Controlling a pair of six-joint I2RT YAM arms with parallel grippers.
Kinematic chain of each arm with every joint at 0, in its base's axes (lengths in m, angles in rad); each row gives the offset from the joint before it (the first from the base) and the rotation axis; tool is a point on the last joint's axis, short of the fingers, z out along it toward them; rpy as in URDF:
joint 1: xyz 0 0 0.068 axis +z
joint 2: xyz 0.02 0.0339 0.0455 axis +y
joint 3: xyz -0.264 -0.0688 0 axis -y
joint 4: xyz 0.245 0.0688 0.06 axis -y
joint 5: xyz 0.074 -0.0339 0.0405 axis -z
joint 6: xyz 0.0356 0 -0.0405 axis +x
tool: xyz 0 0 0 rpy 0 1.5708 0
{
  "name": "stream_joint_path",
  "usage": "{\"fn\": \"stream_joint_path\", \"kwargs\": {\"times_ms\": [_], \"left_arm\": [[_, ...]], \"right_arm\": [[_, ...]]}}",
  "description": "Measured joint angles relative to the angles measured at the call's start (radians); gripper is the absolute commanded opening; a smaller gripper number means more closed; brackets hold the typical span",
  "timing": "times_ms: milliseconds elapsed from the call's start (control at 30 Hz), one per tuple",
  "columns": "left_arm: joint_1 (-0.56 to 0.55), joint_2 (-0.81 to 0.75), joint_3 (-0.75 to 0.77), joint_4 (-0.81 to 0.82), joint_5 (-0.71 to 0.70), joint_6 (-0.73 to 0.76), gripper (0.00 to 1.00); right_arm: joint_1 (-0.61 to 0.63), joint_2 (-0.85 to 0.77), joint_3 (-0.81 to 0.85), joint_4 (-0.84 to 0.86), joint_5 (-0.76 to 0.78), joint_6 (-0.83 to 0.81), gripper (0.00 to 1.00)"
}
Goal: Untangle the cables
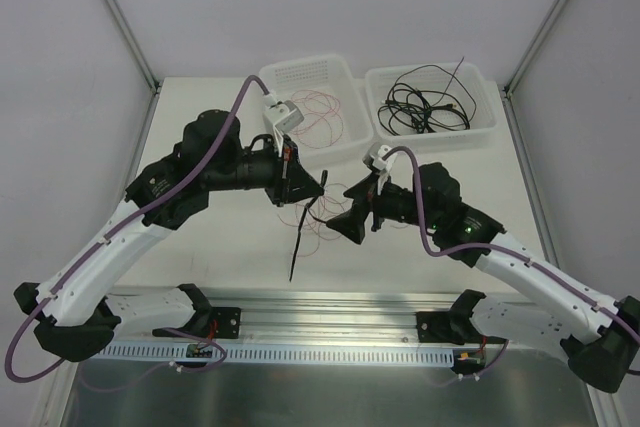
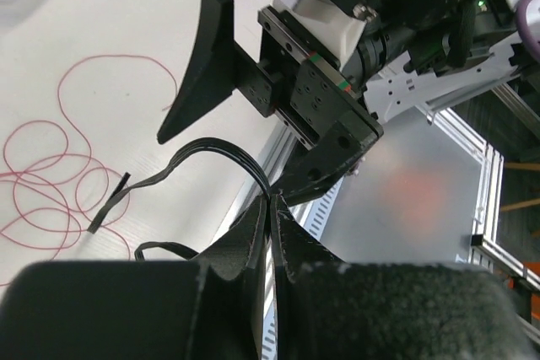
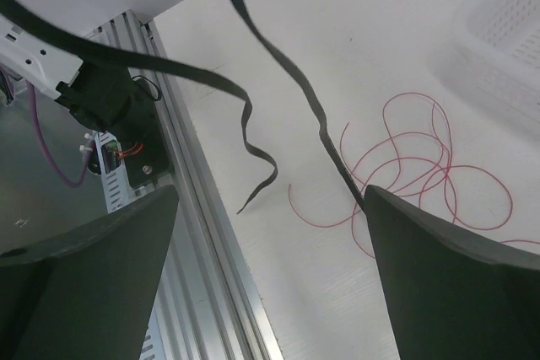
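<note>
My left gripper [image 1: 312,189] is shut on a flat black cable [image 1: 300,237] and holds it above the middle of the table, its loose end trailing toward the front rail. In the left wrist view the cable [image 2: 211,147] arches out of the closed fingertips of that gripper [image 2: 272,200]. My right gripper [image 1: 345,209] hovers just to the right, open and holding nothing. From the right wrist, two black strands [image 3: 312,107] hang ahead of the open right gripper [image 3: 270,196]. A thin red cable [image 3: 422,166] lies looped on the table beneath.
A white bin [image 1: 300,67] at the back holds more red wire [image 1: 325,117]. The bin [image 1: 482,129] to its right holds a bundle of black cables [image 1: 425,102]. The aluminium rail [image 1: 330,322] runs along the near edge.
</note>
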Motion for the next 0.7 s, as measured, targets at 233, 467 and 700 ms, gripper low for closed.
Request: {"fn": "stream_joint_path", "kwargs": {"times_ms": [233,467,700], "left_arm": [[0.0,0.014,0.104,0.001,-0.025,-0.034,0.0],[0.0,0.064,0.174,0.002,-0.046,-0.067,0.0],[-0.002,0.1,0.203,0.005,-0.05,-0.103,0.0]], "right_arm": [[0.015,-0.03,0.0,0.017,-0.01,-0.09,0.97],[0.03,0.029,0.016,0.102,-0.01,-0.138,0.97],[0.035,0.084,0.035,0.223,0.016,-0.135,0.97]]}}
